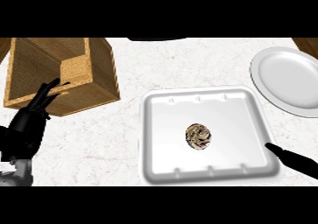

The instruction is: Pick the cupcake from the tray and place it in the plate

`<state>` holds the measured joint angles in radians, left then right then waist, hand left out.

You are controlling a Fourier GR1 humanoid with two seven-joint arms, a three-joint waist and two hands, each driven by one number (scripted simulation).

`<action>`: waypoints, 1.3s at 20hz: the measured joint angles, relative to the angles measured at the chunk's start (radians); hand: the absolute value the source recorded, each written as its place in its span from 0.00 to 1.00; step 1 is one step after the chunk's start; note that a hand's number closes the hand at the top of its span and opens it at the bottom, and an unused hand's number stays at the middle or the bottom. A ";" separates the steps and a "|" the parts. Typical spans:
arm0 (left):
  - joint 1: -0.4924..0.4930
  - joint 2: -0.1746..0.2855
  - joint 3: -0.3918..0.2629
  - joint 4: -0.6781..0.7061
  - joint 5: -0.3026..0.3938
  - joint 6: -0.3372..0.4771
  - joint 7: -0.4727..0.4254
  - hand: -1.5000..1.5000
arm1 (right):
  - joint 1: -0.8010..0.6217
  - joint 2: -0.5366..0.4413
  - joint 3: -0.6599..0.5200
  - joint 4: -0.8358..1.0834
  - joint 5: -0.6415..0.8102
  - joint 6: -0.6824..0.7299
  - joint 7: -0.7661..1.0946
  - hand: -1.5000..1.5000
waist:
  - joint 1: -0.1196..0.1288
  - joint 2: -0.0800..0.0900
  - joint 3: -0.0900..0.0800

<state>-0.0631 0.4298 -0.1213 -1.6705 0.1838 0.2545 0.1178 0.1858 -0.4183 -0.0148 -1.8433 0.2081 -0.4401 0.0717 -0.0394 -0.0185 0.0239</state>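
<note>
A small brown-and-cream cupcake (199, 136) sits near the middle of a white tray (161, 166) on the marble counter. A white round plate (287, 81) lies at the far right, beyond the tray's right corner. My left hand (28, 124) stays at the left edge with its fingers straight and pointing up, holding nothing, well apart from the tray. Only a straight black finger of my right hand (297, 161) shows at the lower right, by the tray's right rim, not touching the cupcake.
An open wicker basket (100, 76) stands at the back left, just behind my left hand's fingertips. Bare marble counter (103, 144) lies between my left hand and the tray.
</note>
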 measured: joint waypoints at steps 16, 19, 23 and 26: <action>0.046 -0.047 -0.024 -0.076 -0.015 -0.036 0.012 0.50 | -0.003 -0.120 0.233 -0.154 0.260 0.208 0.517 0.00 | 0.041 0.008 -0.002; 0.052 -0.062 -0.031 -0.083 -0.023 -0.034 0.014 0.50 | -0.032 -0.108 0.268 -0.163 0.308 0.231 0.612 0.00 | 0.045 0.009 -0.001; 0.061 -0.074 -0.040 -0.092 -0.026 -0.047 0.010 0.50 | -0.076 -0.066 0.334 -0.162 0.349 0.268 0.729 0.00 | 0.054 0.011 0.000; 0.070 -0.085 -0.043 -0.096 -0.028 -0.051 0.009 0.50 | -0.107 -0.029 0.381 -0.169 0.377 0.288 0.799 0.00 | 0.052 0.009 0.002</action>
<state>0.0074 0.3445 -0.1647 -1.7665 0.1561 0.2039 0.1270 0.0785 -0.4470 0.3665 -2.0121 0.5847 -0.1522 0.8711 0.0131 -0.0097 0.0259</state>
